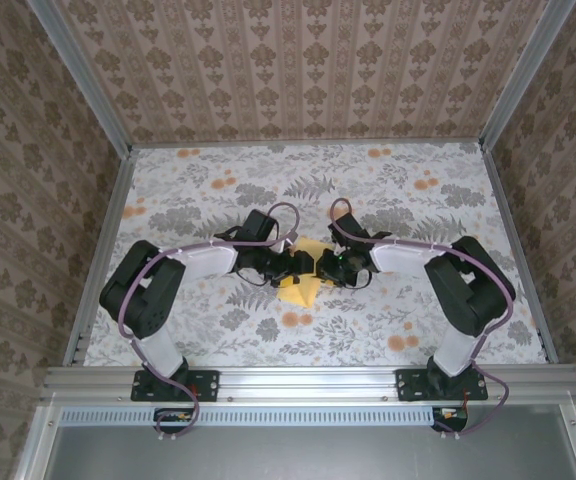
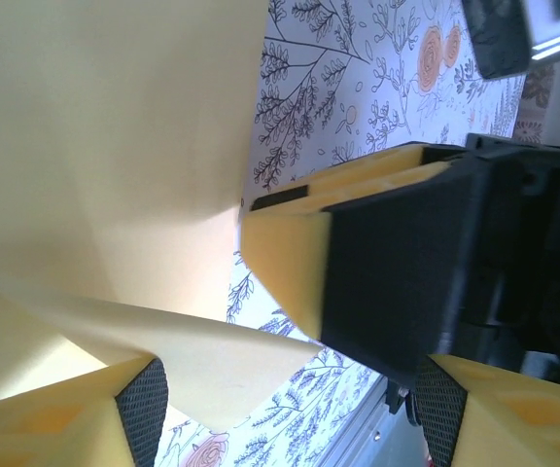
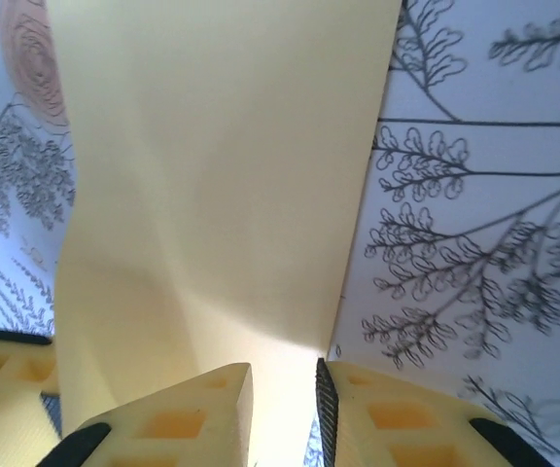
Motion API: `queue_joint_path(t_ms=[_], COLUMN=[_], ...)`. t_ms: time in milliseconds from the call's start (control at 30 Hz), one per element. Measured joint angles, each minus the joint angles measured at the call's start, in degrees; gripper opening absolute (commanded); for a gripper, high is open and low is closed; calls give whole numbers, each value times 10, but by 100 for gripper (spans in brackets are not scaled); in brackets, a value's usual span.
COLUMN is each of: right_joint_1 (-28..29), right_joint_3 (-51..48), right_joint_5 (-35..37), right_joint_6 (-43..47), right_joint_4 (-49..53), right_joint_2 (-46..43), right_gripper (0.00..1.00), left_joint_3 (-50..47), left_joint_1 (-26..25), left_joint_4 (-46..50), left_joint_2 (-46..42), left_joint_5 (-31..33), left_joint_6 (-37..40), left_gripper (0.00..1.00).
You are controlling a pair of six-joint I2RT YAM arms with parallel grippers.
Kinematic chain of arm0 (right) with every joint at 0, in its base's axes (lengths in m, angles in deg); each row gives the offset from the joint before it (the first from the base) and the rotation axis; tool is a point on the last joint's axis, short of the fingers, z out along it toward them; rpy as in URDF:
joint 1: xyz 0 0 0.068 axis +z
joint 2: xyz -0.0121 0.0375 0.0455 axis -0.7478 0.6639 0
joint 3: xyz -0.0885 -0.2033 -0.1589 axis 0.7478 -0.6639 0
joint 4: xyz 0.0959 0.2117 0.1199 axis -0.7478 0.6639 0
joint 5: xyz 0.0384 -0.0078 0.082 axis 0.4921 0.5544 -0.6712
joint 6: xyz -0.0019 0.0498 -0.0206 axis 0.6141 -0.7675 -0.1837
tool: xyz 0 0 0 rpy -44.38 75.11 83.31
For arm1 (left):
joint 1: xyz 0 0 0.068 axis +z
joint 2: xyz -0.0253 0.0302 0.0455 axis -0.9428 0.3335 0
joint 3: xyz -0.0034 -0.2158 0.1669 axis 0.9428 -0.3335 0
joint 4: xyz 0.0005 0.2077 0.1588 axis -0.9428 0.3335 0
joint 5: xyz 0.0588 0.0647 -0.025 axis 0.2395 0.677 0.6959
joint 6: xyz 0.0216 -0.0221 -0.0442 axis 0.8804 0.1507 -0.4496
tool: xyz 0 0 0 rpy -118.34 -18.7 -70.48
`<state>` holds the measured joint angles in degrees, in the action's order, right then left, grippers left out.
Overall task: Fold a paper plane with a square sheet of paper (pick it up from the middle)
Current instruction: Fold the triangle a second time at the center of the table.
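The square sheet of paper (image 1: 299, 290) is pale yellow and lies partly folded on the table's middle, between my two grippers. In the left wrist view the paper (image 2: 115, 146) rises as a broad sheet, and one loose pointed flap of it hangs between my wide-apart fingers. My left gripper (image 1: 295, 265) (image 2: 290, 394) is open and pinches nothing. My right gripper (image 1: 331, 268) (image 3: 275, 368) stands with its jaws a narrow gap apart at the paper's (image 3: 222, 175) right edge, and the sheet runs into that gap. One of the right gripper's fingers (image 2: 290, 263) meets the paper at a crease.
The floral tablecloth (image 1: 368, 190) has orange flower blotches (image 1: 290, 318) near the paper. An aluminium rail (image 1: 308, 380) (image 2: 358, 440) borders the near edge. Patterned walls close in the left, back and right sides. The two arms' elbows (image 1: 143, 290) (image 1: 473, 285) stand out to either side.
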<state>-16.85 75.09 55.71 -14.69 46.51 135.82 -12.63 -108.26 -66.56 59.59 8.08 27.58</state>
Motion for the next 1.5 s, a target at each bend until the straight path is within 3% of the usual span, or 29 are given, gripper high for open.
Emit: queue_joint_path(t_ms=[400,600,1167,1500], right_joint_1=[-10,-10,-10,-9], right_joint_3=[-32,-40,-45,-39], right_joint_5=[1,-3,-66,-79], right_joint_6=[30,30,45,60], right_joint_4=[-3,-14,-62,-64], right_joint_2=[-65,-70,-42,-30], right_gripper=[28,27,30,10], left_joint_3=[0,0,0,0], left_joint_1=[0,0,0,0], left_joint_4=[-12,-12,-12,-12], left_joint_2=[11,22,25,25], left_joint_5=[6,9,11,12], left_joint_6=[-8,-10,-9,-9], left_gripper=[54,40,32,29])
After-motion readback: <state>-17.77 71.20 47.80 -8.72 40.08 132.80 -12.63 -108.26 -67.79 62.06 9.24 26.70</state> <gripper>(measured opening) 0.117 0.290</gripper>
